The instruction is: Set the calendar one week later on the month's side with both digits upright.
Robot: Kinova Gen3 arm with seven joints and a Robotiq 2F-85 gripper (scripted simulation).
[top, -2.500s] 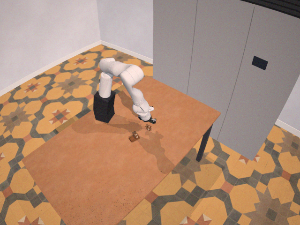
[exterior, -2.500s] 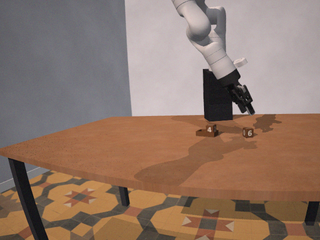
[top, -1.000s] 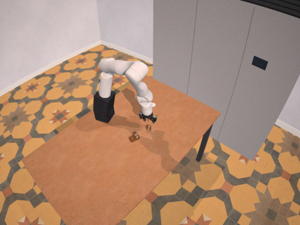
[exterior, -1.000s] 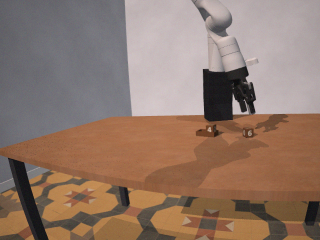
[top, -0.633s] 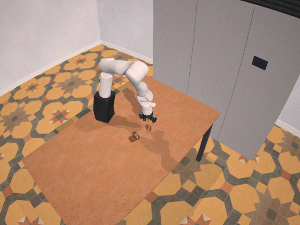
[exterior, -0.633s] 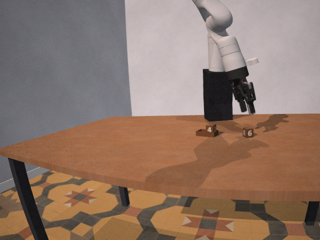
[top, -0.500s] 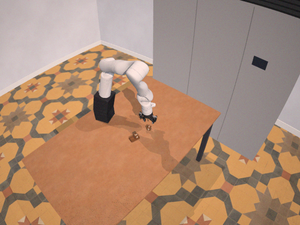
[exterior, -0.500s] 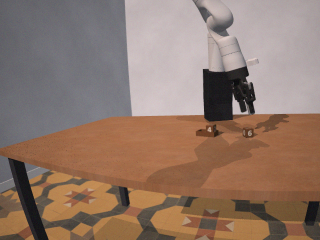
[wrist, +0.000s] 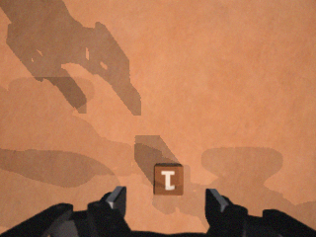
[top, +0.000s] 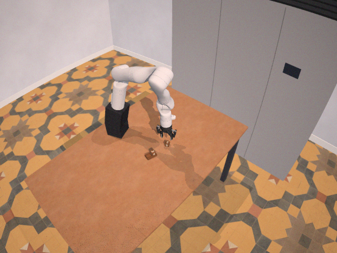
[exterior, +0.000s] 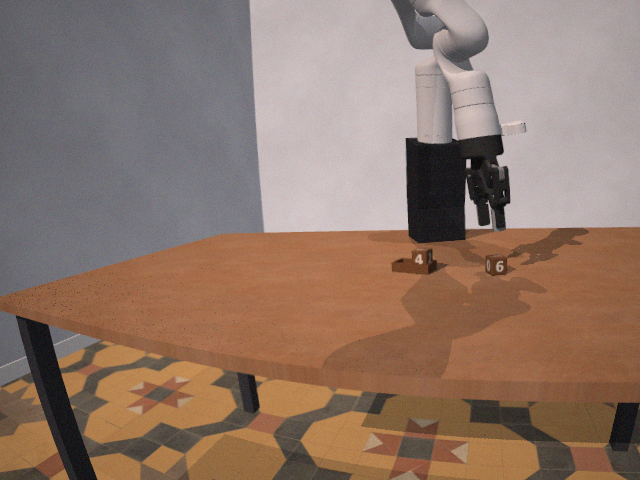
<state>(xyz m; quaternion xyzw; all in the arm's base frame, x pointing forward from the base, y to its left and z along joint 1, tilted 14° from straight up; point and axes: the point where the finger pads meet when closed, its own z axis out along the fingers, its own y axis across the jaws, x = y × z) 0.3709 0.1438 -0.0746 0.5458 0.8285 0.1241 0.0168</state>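
The gripper (exterior: 490,225) hangs above the table (exterior: 206,289) with its fingers pointing down and spread apart, nothing between them. It is clear of the table, over the half nearer the black pedestal (exterior: 435,188) that carries the arm, well in from every edge.

Below it and a little toward the front of the table stands a loose brown cube (exterior: 495,264), flat on the table and outside the tray. In the exterior view its near face reads 6 and the face to the left of that shows part of a 0. In the wrist view the same cube (wrist: 168,179) lies between the two fingertips but lower than them, and its top face carries a 1 seen upside down.

The tray (exterior: 405,266) rests flat on the table just beside that cube, on the side toward the grey wall in the exterior view, the two apart from each other. One cube (exterior: 421,256) stands in the tray's end nearer the loose cube, with a 4 on its near face; the tray's other end holds nothing. From the top view the tray (top: 148,156) and loose cube (top: 166,143) sit near the table's middle.
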